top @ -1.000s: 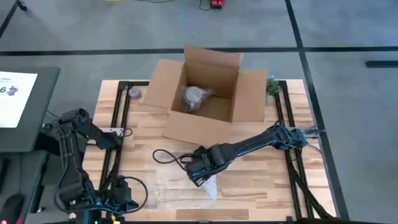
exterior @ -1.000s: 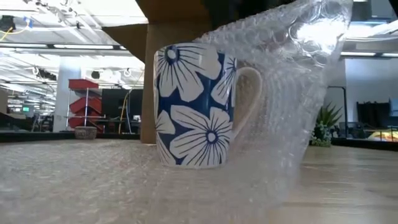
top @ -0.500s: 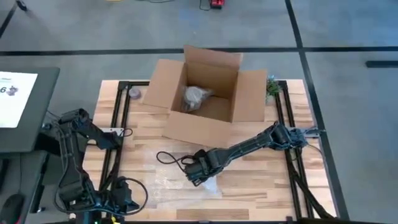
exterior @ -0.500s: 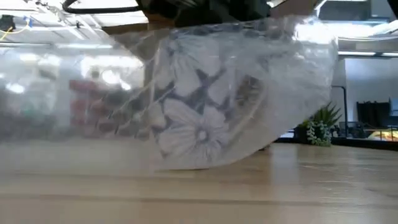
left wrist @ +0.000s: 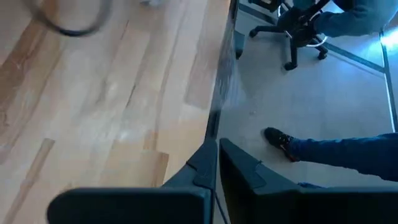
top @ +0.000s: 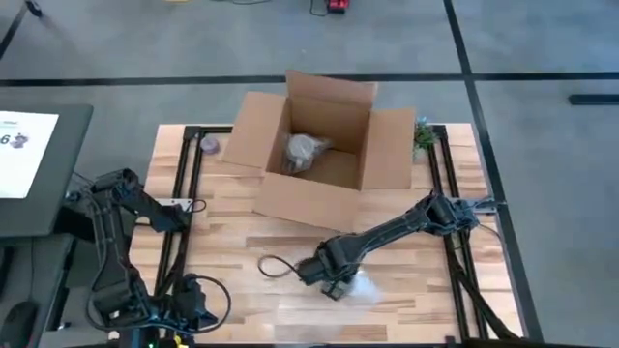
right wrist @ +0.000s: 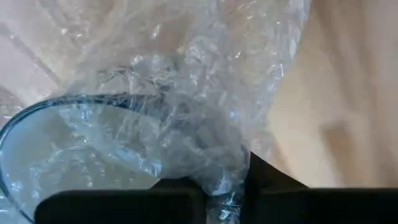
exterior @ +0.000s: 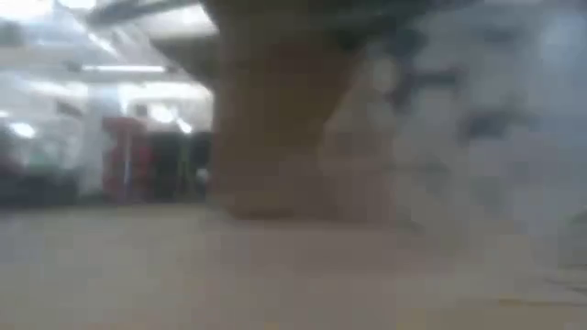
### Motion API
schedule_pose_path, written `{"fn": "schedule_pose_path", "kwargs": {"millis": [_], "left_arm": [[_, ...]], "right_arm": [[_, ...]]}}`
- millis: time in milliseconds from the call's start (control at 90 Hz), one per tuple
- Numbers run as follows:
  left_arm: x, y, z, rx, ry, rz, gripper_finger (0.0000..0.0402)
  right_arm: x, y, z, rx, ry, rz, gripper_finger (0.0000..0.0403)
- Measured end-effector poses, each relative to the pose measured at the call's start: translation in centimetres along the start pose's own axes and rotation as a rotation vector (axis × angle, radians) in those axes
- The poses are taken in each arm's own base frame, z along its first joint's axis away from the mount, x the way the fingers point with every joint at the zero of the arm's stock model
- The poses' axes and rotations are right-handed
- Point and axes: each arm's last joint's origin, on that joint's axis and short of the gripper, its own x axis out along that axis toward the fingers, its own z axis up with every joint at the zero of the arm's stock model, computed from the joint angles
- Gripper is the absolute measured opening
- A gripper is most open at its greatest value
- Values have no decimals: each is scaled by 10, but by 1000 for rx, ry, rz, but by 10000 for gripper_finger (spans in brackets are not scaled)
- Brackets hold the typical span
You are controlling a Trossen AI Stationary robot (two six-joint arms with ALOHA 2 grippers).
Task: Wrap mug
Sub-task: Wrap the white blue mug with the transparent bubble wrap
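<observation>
The mug shows in the right wrist view, as a blue rim with a white inside under clear bubble wrap. In the high view my right gripper covers it near the table's middle front, and the wrap bunches just right of the fingers. In the low view the mug and the wrap are a blur filling the right side. My right gripper is shut on the wrap. My left gripper waits shut at the table's near left corner. My right gripper pinches a gathered bunch of the bubble wrap between its two fingers, several layers crumpled together. The fingers come from above, slanting down beside the mug's rim. From the pinch the wrap spreads over the mug's open top.
An open cardboard box with a wrapped bundle inside stands at the far middle. A small plant sits at the far right, a tape roll at the far left. A black cable loop lies left of the right gripper.
My right gripper has gone a little toward the table's right and near edges, still shut on the wrap. The sheet, which lay spread on the table left of the mug, has been drawn up and over the mug and now bunches on its right side.
</observation>
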Motion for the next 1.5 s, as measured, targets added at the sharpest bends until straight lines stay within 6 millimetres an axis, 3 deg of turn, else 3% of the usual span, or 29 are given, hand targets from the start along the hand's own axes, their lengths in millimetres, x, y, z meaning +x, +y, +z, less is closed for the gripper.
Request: {"fn": "schedule_pose_path", "kwargs": {"millis": [200,444,789,956,1211,1500], "left_arm": [[4,-2,7,0,-15,-15,0],[6,-3,10,-4,-24,-29,0],[6,-7,11,-51,-29,-61,0],[7,-8,13,-82,-50,-73,0],[16,-3,28,-143,-79,-30,0],[35,4,61,-230,-147,-10,0]], "right_arm": [[5,7,-15,-278,17,-76,21],[24,4,-25,-418,84,-169,22],[16,8,-39,-608,13,-224,24],[11,-15,-65,-574,-6,-246,24],[16,-39,-104,-449,-140,-88,24],[42,-50,-112,-312,-53,-54,25]]}}
